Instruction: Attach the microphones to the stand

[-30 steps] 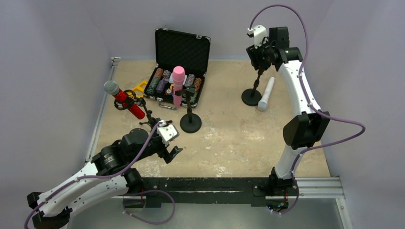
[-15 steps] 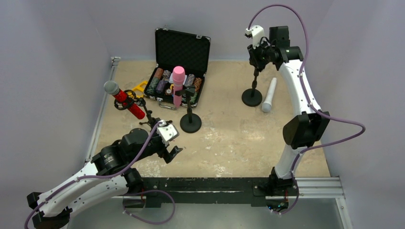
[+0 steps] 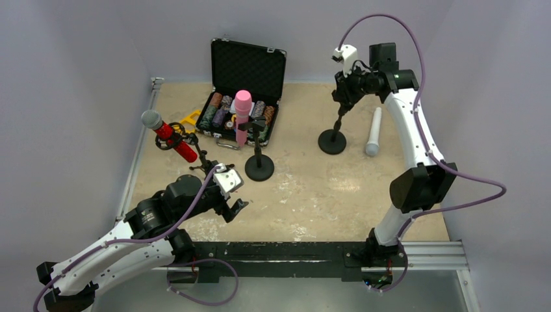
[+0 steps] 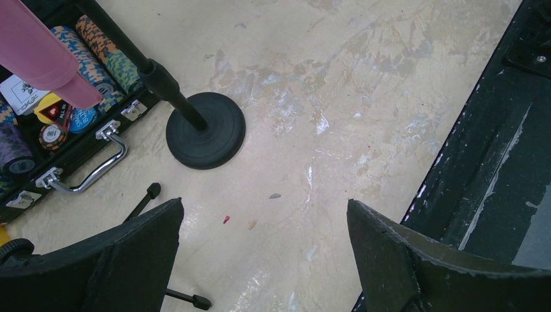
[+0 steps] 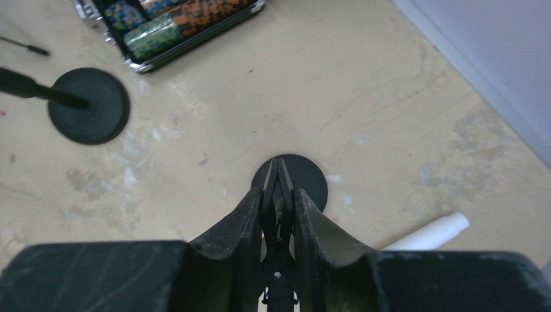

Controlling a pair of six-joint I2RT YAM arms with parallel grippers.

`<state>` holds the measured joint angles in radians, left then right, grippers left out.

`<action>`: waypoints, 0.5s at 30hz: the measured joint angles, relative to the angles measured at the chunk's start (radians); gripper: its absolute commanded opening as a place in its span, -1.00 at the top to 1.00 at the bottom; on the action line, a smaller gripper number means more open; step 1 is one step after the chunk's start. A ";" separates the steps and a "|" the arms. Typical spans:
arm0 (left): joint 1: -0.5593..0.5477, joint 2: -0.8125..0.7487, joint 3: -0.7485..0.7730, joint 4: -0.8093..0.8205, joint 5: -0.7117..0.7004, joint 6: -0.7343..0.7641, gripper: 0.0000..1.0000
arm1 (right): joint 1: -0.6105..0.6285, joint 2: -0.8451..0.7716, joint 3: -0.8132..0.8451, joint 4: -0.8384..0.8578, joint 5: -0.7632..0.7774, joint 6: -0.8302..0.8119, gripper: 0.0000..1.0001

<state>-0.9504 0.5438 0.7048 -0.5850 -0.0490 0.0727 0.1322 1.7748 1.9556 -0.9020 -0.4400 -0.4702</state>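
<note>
Leftward goes the empty stand (image 3: 332,141), dragged by the right end effector (image 5: 278,195) pinching its top. The white microphone (image 3: 372,131) lies on the counter (image 3: 312,188) to its right, unmounted. The red microphone (image 3: 170,136) and pink microphone (image 3: 242,117) sit clipped at far left. The left end effector (image 4: 260,214) hangs spread.

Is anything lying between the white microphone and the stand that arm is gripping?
No. In the top view only bare tabletop separates the white microphone from the stand held by the right gripper; the right wrist view agrees.
</note>
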 measured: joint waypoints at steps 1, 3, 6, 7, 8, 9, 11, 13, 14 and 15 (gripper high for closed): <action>0.000 0.000 0.000 0.000 0.000 0.000 -0.99 | 0.002 -0.020 -0.024 -0.008 -0.015 0.000 0.91; 0.000 0.000 0.000 0.000 0.000 0.000 -0.99 | 0.008 -0.059 -0.067 -0.028 -0.039 0.001 0.91; 0.000 0.000 0.000 0.000 0.000 0.000 -0.99 | 0.027 -0.112 -0.123 -0.058 -0.076 0.004 0.89; 0.000 0.000 0.000 0.000 0.000 0.000 -0.99 | 0.034 -0.127 -0.137 -0.068 -0.083 0.004 0.88; 0.000 0.000 0.000 0.000 0.000 0.000 -0.99 | 0.043 -0.142 -0.155 -0.076 -0.090 0.003 0.88; 0.000 0.000 0.000 0.000 0.000 0.000 -0.99 | 0.051 -0.153 -0.167 -0.080 -0.097 0.003 0.86; 0.000 0.000 0.000 0.000 0.000 0.000 -0.99 | 0.068 -0.176 -0.195 -0.080 -0.109 -0.002 0.81; 0.000 0.000 0.000 0.000 0.000 0.000 -0.99 | 0.080 -0.200 -0.218 -0.079 -0.113 -0.006 0.57; 0.000 0.000 0.000 0.000 0.000 0.000 -0.99 | 0.086 -0.212 -0.230 -0.082 -0.116 -0.009 0.37; 0.000 0.000 0.000 0.000 0.000 0.000 -0.99 | 0.092 -0.225 -0.242 -0.088 -0.124 -0.011 0.18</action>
<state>-0.9501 0.5438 0.7048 -0.5850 -0.0486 0.0723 0.2237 1.5501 1.7134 -0.9901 -0.5640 -0.4808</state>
